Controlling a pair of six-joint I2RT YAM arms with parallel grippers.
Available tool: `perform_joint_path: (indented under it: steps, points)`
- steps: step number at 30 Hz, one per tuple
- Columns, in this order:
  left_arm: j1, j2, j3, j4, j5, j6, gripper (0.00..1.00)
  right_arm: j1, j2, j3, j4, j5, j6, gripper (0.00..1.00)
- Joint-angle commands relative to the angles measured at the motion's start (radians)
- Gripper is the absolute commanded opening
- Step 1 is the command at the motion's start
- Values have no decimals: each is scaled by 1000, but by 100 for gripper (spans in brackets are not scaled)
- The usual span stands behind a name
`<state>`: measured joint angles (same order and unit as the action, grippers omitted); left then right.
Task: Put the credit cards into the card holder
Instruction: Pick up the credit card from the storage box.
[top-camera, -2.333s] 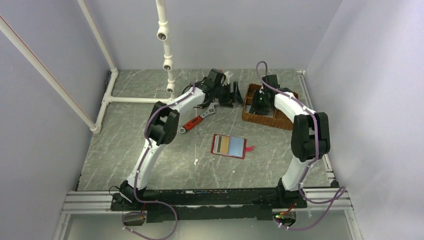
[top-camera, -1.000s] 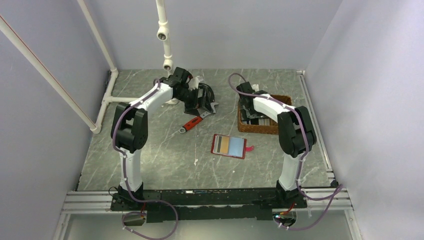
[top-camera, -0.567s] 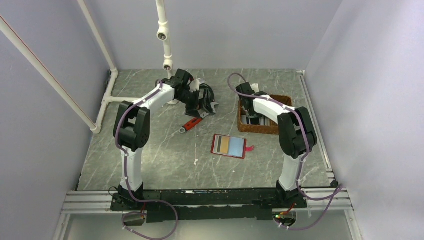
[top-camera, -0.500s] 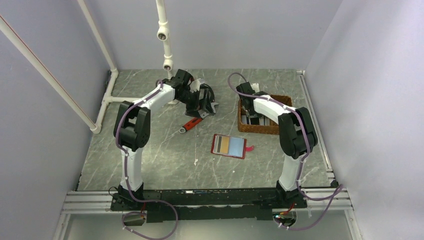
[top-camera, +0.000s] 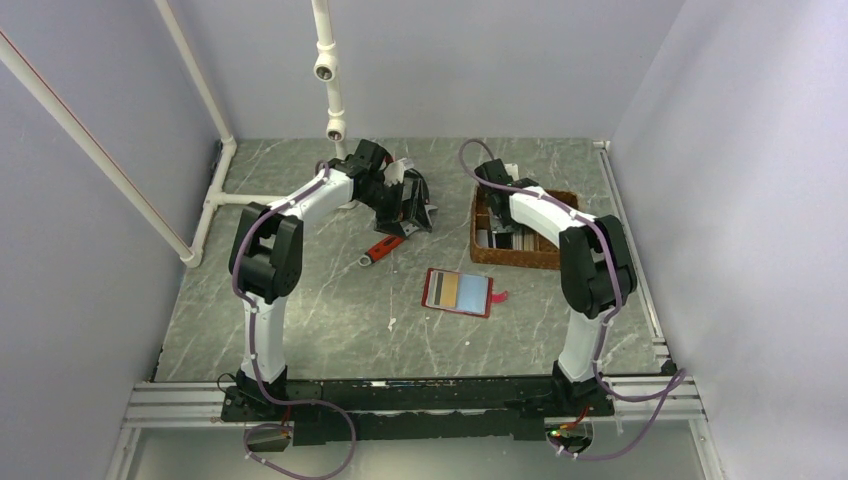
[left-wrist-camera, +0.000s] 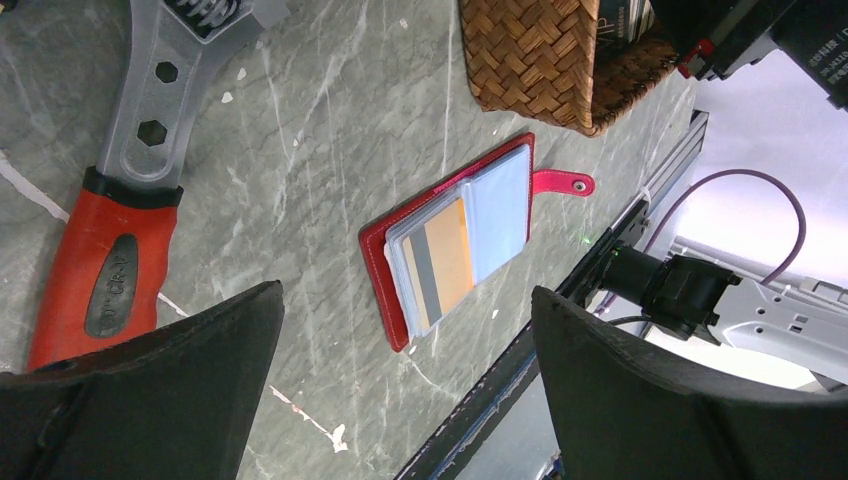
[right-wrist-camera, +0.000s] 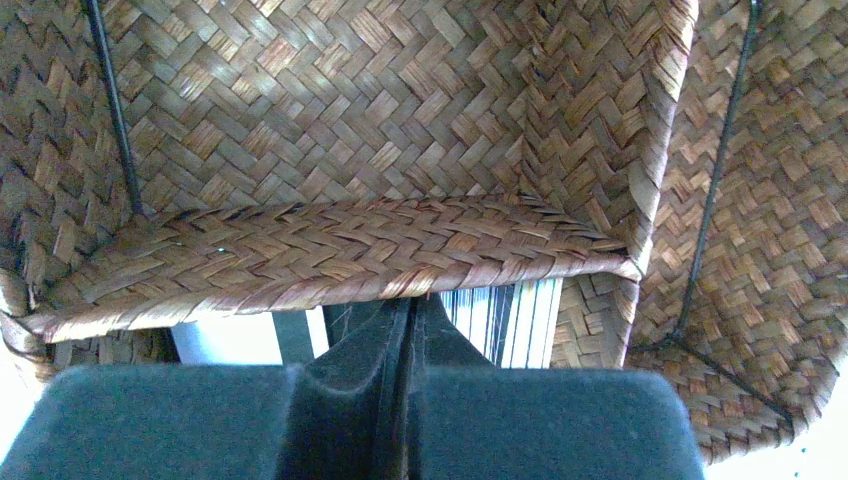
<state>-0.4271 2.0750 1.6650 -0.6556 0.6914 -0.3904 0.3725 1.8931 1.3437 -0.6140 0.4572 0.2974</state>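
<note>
- Left hand (left-wrist-camera: 405, 295): fingers spread wide, holding nothing, raised above the grey marbled bench (top-camera: 300, 300).
- Right hand (right-wrist-camera: 408, 310): fingers pressed together, lowered into the brown wicker divided basket (right-wrist-camera: 330, 260). Whether a card is caught between them cannot be told.
- Dark-red leather folding card holder (left-wrist-camera: 440, 250): lies open and flat on the bench. In the left wrist view it appears between the two spread fingers, below the left hand and not touching it. From above, it lies on the base side of both hands.
- Small red snap tab (left-wrist-camera: 565, 183): sticks out from the holder's edge on the right-hand side.
- Cards in the holder: a tan card with a dark stripe (left-wrist-camera: 440, 265) and a pale blue card (left-wrist-camera: 500, 210), side by side.
- Cards in the basket: a white striped card (right-wrist-camera: 520, 320) and a pale blue-grey card (right-wrist-camera: 225, 340) lie directly under the right hand, beyond a woven divider.
- Red-handled grey adjustable wrench (left-wrist-camera: 130, 200): lies on the bench just beside the left hand, well apart from the basket.
</note>
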Motion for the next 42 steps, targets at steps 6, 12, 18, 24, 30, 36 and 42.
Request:
perform_joint_path:
  steps: [6, 12, 18, 24, 30, 36, 42]
  points:
    - [-6, -9, 26, 27, 35, -9, 99, -24, -32, -45, 34, -303, 78, 0]
    - [-14, 30, 10, 112, 123, -50, 99, -90, -82, -97, 113, -478, 119, 0]
    - [-34, 115, 22, 217, 232, -138, 99, -157, -112, -186, 218, -644, 154, 0]
    - [-59, 216, 87, 344, 322, -248, 99, -201, -127, -240, 290, -779, 165, 0]
    - [-85, 283, 120, 415, 346, -327, 94, -237, -131, -291, 356, -897, 160, 12]
    - [-97, 308, 142, 433, 341, -359, 91, -238, -123, -306, 380, -929, 149, 9]
    - [-101, 321, 164, 428, 333, -368, 92, -238, -221, -217, 245, -701, 106, 0]
